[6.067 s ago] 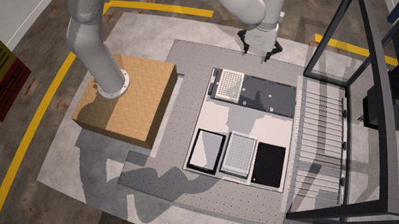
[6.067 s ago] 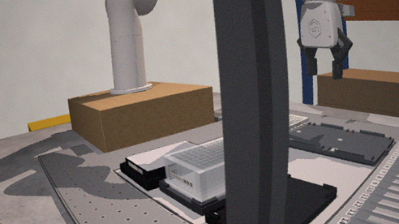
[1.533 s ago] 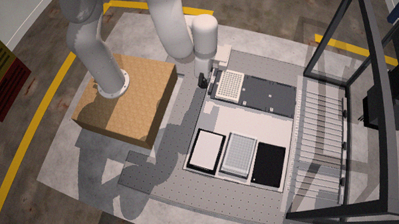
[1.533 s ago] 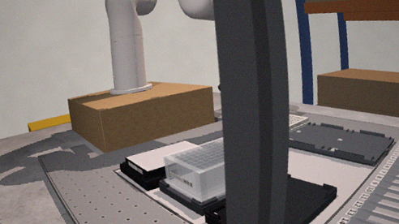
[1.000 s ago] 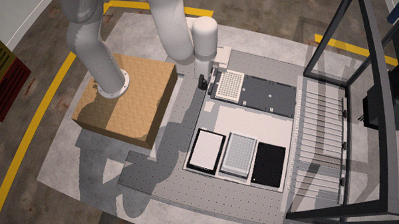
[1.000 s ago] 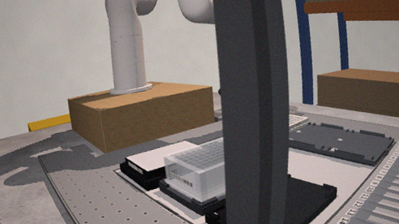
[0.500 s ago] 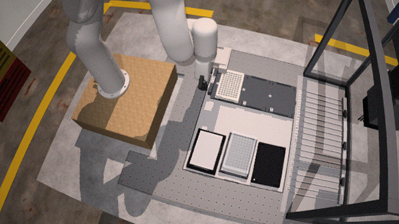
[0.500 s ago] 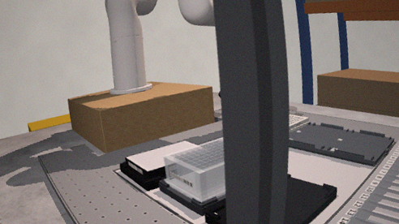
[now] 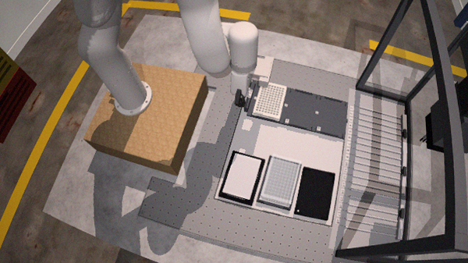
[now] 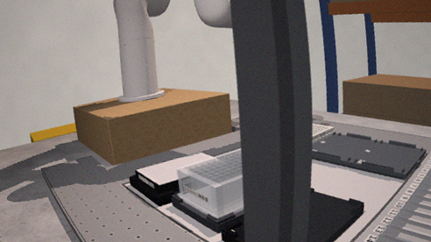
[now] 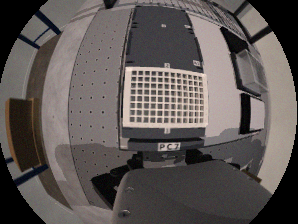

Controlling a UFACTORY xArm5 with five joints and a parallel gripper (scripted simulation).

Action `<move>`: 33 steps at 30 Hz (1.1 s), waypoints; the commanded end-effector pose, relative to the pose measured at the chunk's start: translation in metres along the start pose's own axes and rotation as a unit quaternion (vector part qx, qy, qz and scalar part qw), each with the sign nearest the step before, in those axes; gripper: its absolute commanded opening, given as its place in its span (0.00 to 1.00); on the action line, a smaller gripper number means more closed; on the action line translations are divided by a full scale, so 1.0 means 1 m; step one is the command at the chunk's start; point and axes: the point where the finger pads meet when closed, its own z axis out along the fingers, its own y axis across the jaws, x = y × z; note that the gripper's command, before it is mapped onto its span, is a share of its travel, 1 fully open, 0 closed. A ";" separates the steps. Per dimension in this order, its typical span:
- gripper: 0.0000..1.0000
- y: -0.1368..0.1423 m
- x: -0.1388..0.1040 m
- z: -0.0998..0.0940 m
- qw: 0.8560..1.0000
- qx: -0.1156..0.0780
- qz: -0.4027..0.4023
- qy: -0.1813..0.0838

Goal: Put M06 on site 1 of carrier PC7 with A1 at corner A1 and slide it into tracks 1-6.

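The white 96-well plate M06 (image 9: 270,101) lies on the dark carrier PC7 (image 9: 315,112), on the site next to the handle. In the wrist view, M06 (image 11: 165,98) looks flat on the carrier (image 11: 162,36). The carrier lies on the apron with its far end close to the rails (image 9: 375,162), outside the tracks. My gripper (image 9: 245,96) is open and low at the carrier's handle end. In the wrist view its fingers stand on either side of the labelled handle. M60 (image 9: 242,176) and M09 (image 9: 279,181) sit in their nests.
Nest S3 (image 9: 315,193) is an empty black tray. The arm's brown pedestal box (image 9: 151,115) stands left of the deck. The instrument's dark frame (image 9: 432,101) rises over the rails, and one post blocks much of the exterior view (image 10: 276,110).
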 end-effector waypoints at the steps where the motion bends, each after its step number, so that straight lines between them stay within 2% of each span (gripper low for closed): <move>1: 0.81 -0.001 0.006 -0.001 1.000 0.001 0.000 0.003; 33: 0.81 -0.001 0.034 -0.002 1.000 0.001 0.000 0.003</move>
